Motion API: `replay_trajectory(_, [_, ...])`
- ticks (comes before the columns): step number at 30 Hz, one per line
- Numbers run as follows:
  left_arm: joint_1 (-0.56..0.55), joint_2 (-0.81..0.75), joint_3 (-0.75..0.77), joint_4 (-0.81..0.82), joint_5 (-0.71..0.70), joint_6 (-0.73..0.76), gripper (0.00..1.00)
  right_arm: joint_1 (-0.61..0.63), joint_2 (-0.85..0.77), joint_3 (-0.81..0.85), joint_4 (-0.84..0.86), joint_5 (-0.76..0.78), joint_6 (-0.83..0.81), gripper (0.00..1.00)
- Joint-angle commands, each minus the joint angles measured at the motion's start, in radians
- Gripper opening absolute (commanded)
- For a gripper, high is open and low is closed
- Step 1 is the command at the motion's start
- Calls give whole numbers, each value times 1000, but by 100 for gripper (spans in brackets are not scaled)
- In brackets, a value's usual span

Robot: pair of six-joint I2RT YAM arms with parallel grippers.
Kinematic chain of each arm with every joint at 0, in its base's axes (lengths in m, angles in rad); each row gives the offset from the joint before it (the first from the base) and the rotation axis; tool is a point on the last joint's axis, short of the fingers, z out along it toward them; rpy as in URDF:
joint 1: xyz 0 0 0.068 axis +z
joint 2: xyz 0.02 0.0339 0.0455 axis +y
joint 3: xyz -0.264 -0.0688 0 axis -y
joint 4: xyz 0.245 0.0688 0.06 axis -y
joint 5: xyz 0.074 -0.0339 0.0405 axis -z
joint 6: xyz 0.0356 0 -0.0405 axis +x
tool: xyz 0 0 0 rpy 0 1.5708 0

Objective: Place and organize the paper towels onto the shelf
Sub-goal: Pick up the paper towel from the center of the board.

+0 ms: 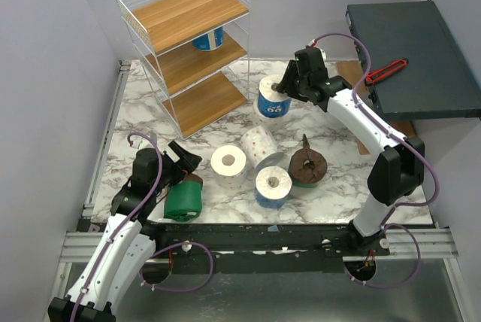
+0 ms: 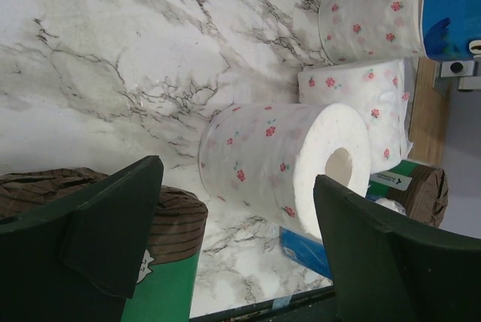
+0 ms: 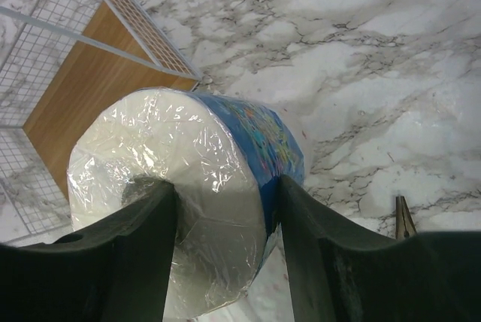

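Marble table (image 1: 150, 111) status: 1 roll shelved, 7 to go

Your left gripper (image 2: 237, 186) is wide open and holds nothing. The green roll (image 1: 184, 200) lies just under it on its near side, brown end showing beside one finger, not gripped. Straight ahead of those open jaws stands the speckled roll (image 2: 278, 164), apart from both fingers. Beyond it, between your two grippers, are the second speckled roll (image 1: 258, 140) on its side, the blue-and-white roll (image 1: 273, 185) and the brown-ended roll (image 1: 307, 165). All are loose on the marble.

Your right gripper (image 3: 225, 194) is clamped on the upright blue roll (image 1: 272, 100). One finger is in the hollow core and the other on the outer wrap, pinching the wall. The roll looks to be resting on another roll; I can't tell whether it's lifted at all.

The shelf (image 1: 188, 7) is off to that gripper's left and beyond it. Only the shelved blue roll (image 1: 207, 40) is on it, on the middle tier. I see nothing on the top or bottom boards.

My read: early stage. One roll is placed, one is in hand for the next transfer, and six are untouched. Arranging them on the tiers isn't started.
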Motion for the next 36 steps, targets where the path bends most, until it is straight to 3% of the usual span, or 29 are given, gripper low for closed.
replay_trajectory(1, [-1,-2,-6,-1,27,-3,91,4,-96,-49,-8,-65,20,49])
replay_trajectory(9, [-1,-1,10,26,46,-14,91,3,-265,-154,69,-156,67,48])
replay_trajectory(13, [0,-4,28,63,82,-14,93,2,-390,-269,220,-283,98,48])
replay_trajectory(20, [-2,-82,28,411,397,8,96,1,-545,-516,559,-556,239,48])
replay_trajectory(25, [-2,-127,-29,653,484,-66,99,2,-613,-642,716,-649,299,48])
replay_trajectory(31, [-1,-154,-248,1301,481,-296,98,1,-673,-809,1045,-771,439,48])
replay_trajectory(36, [-1,-79,-185,1427,593,-305,99,0,-611,-912,1403,-874,664,49])
